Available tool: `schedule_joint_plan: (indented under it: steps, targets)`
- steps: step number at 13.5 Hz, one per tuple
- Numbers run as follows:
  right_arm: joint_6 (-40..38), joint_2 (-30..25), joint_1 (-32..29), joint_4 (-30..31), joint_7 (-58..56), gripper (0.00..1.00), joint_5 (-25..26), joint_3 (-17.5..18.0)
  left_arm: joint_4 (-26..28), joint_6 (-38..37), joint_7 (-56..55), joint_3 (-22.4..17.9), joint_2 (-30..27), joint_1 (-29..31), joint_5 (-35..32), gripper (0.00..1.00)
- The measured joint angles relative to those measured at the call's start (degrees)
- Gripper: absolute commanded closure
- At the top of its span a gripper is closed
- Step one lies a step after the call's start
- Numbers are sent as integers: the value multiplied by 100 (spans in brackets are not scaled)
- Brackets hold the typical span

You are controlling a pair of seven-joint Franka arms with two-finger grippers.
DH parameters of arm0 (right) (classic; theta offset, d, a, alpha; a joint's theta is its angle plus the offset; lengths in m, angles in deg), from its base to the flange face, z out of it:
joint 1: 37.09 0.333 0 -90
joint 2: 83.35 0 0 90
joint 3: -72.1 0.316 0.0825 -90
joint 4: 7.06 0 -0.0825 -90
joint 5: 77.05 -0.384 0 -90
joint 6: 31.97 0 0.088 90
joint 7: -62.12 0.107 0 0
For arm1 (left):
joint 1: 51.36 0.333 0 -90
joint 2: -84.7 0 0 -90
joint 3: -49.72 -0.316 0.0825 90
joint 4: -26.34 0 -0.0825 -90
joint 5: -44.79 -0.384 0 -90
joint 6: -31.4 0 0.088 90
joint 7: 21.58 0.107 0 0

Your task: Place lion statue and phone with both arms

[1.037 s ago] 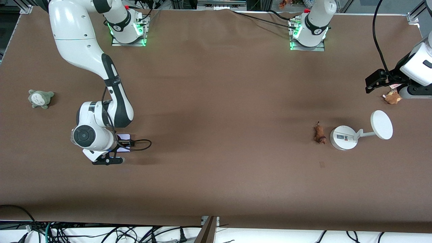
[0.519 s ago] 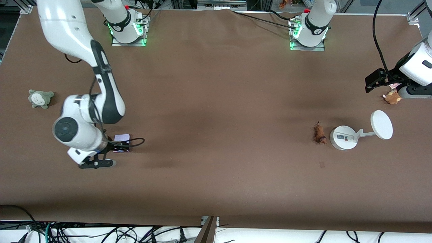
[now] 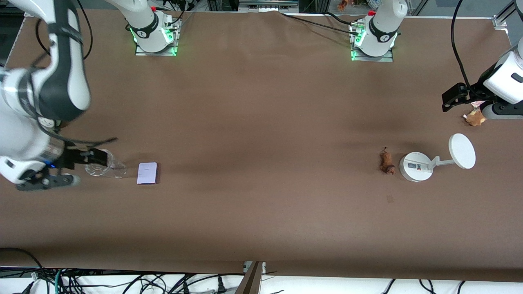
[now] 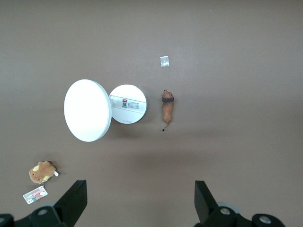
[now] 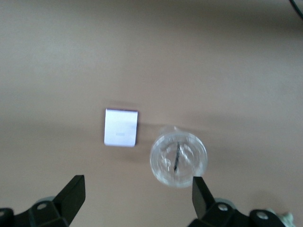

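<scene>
The phone [image 3: 147, 173], a pale lavender slab, lies flat on the brown table toward the right arm's end. It also shows in the right wrist view [image 5: 121, 127]. My right gripper [image 3: 43, 181] [image 5: 137, 199] is open and empty, up over the table's end, apart from the phone. The lion statue [image 3: 386, 162], small and orange-brown with a thin dark tail, lies beside the white stand's base [image 3: 415, 166]. It shows in the left wrist view [image 4: 167, 106]. My left gripper [image 3: 449, 102] [image 4: 140, 201] is open and empty, waiting high over the left arm's end of the table.
A clear glass [image 3: 100, 165] [image 5: 178, 159] stands beside the phone, between it and my right gripper. The stand's disc [image 3: 462, 150] [image 4: 87, 110] sticks out from its base. A brown plush with a tag [image 3: 474, 118] [image 4: 42, 171] lies below my left gripper.
My right arm has swung away from the phone toward its end of the table. The phone stays flat on the table and the glass has come into view. The left arm has not moved.
</scene>
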State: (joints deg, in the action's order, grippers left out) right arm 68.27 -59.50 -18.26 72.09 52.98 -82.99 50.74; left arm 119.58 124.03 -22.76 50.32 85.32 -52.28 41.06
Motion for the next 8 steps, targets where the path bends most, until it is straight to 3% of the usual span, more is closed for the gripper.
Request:
schedule_joint_plan:
  steps: [4,5,8]
  targets:
    - [-692,-508,-25,6,167,0,0,-90,0,-2,0,0,0,0,0,0]
    - [-734,-649,-111,21,173,0,16,78,0,-2,0,0,0,0,0,0]
    - [-846,-1155,-750,189,236,0,485,1059,0,-2,0,0,0,-1,0,0]
